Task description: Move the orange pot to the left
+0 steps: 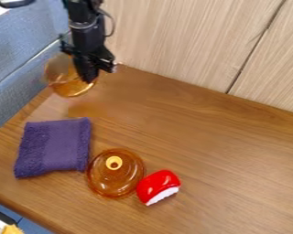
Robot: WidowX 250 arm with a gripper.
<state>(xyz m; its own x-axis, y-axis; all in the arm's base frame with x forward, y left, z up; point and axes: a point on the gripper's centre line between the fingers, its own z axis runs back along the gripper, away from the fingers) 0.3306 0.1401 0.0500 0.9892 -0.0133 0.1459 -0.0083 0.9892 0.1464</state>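
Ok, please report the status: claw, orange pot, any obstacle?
Claw at upper left, holding orange pot. Pot looks lifted. Purple cloth is nearby, not touching pot.

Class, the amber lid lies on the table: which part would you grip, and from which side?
Probably best by the pale knob, from straight above: it stands up at the middle of the round lid. The red object sits right beside the lid, so an edge grip there looks awkward.

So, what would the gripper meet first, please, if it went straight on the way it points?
Probably the wooden table below the gripper and orange pot, though their height is unclear.
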